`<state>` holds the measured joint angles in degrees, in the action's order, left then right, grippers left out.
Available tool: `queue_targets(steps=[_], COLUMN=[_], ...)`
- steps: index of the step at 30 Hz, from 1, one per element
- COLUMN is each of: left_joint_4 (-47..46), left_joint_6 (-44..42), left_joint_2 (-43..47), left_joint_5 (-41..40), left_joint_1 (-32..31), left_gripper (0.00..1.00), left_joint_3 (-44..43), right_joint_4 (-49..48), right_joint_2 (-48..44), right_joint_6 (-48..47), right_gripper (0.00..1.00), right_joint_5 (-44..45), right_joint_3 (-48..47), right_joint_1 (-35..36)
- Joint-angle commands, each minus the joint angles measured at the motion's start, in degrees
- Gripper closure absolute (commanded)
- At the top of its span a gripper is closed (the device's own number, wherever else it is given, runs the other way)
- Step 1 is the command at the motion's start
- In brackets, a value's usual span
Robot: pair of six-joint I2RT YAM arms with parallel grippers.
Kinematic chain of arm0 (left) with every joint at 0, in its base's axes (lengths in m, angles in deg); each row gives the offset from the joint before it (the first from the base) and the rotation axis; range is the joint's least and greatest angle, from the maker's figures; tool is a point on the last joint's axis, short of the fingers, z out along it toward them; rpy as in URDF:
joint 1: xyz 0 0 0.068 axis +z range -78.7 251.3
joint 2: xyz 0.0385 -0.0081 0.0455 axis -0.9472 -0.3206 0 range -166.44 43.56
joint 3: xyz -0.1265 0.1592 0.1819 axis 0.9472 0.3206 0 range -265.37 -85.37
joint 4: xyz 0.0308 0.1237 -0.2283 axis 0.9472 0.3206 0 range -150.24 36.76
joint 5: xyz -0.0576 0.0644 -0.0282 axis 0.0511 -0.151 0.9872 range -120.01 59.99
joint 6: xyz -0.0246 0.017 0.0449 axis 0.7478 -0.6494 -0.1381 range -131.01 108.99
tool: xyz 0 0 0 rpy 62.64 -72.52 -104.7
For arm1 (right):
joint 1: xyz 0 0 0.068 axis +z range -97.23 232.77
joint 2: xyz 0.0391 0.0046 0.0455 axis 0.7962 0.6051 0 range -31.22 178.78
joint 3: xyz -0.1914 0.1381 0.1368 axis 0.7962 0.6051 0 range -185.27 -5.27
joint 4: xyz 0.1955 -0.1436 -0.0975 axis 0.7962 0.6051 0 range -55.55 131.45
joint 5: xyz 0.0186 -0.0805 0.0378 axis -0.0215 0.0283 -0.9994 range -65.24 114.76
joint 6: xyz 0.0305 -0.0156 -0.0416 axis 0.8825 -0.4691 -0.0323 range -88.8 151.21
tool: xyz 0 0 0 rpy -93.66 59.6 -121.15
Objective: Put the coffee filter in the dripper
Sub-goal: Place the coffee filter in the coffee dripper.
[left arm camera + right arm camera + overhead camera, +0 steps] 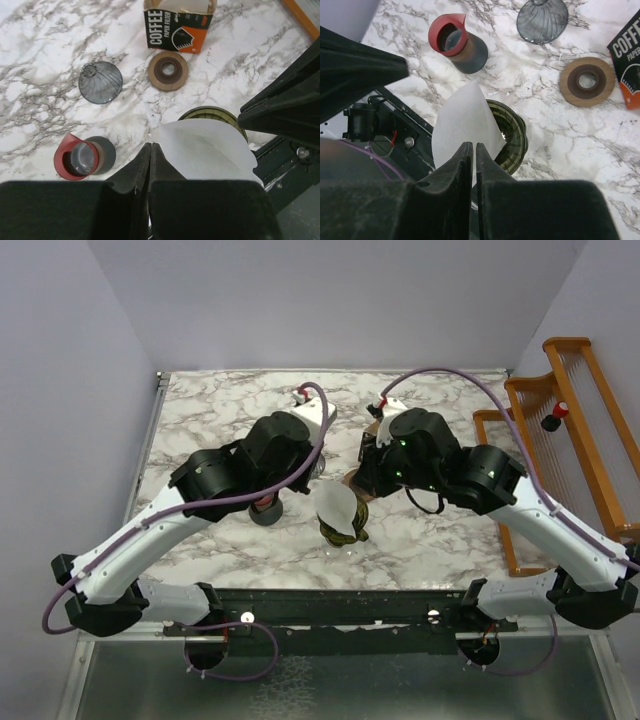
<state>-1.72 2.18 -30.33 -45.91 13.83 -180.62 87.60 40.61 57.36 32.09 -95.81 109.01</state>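
Note:
The coffee filter [335,505], a thin white paper cone, sits tilted in the olive-green ribbed dripper [347,532] near the table's front edge. My left gripper [151,145] is shut on nothing, clear of the filter, and the dripper's rim [212,112] peeks out behind the paper. From the other side my right gripper [474,145] is shut clear of the filter, its jaws only a sliver apart with nothing between them. The dripper [512,132] stands in front of those fingers.
A red-rimmed dark cup [80,157] stands left of the dripper. Farther back lie a grey ribbed glass cone [100,82], a wooden ring [168,71] and the "COFFEE" carton [175,30]. An orange wooden rack [570,440] flanks the table's right side.

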Motion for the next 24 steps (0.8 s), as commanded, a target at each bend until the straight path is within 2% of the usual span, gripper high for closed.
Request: queue_targets(steps=[1, 6, 9, 15, 19, 24], left_joint_4=[-7.1, -10.5, -12.1, -13.4, -15.6, -17.7], left_joint_6=[-0.6, -1.6, -2.4, -3.2, -3.2, -2.9], left_joint_2=[5.9, 11.9, 14.8, 18.0, 21.5, 25.7], left_joint_5=[-7.9, -11.0, -11.4, -11.6, -12.7, -13.2], left_joint_1=[-0.2, -0.2, -0.2, -0.2, -0.2, -0.2], left_gripper=[1.0, 0.98, 0.95, 0.94, 0.9, 0.88], left_joint_3=[5.4, 12.4, 15.9, 21.0, 25.0, 29.2], right_joint_4=[-1.0, 1.2, 3.2, 8.0, 11.1, 15.5], right_joint_2=[2.7, 6.4, 8.5, 13.1, 16.0, 19.3], right_joint_6=[-0.4, -0.5, -0.5, -0.2, 0.0, 0.3], right_gripper=[0.91, 0.94, 0.85, 0.78, 0.72, 0.69], right_joint_5=[-4.2, -6.1, -6.2, -5.6, -4.6, -3.0], right_joint_3=[-2.3, -4.3, -5.8, -9.1, -11.1, -13.5], right_joint_1=[0.2, 0.2, 0.2, 0.4, 1.1, 1.9])
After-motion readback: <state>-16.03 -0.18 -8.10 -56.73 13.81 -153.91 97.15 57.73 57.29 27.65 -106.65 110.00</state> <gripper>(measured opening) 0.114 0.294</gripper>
